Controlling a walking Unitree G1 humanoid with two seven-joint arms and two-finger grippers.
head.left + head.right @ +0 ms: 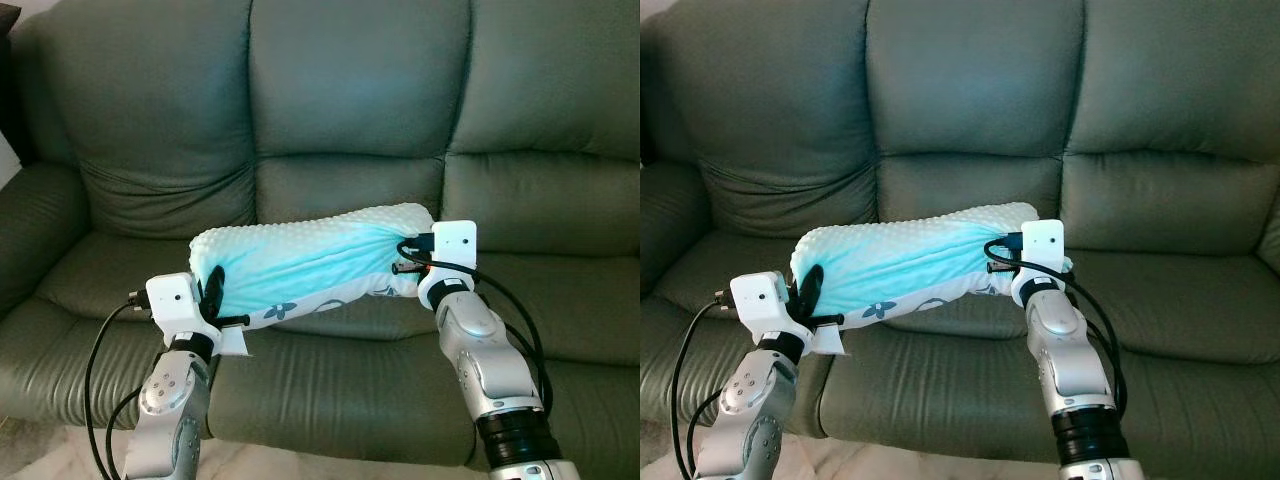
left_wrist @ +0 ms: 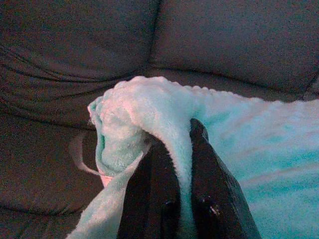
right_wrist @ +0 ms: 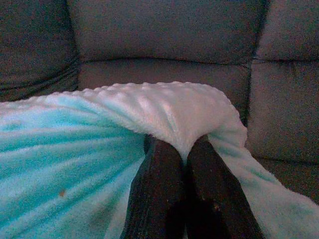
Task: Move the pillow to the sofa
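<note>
The turquoise pillow (image 1: 305,268) is hanging stretched between the two pincers, above the front edge of the middle seat cushion of the grey-green sofa (image 1: 350,120). The left pincer (image 2: 182,164) is pinching a fold of the fabric at the pillow's lower end. The right pincer (image 3: 184,159) is holding the bumpy cover at the higher end.
</note>
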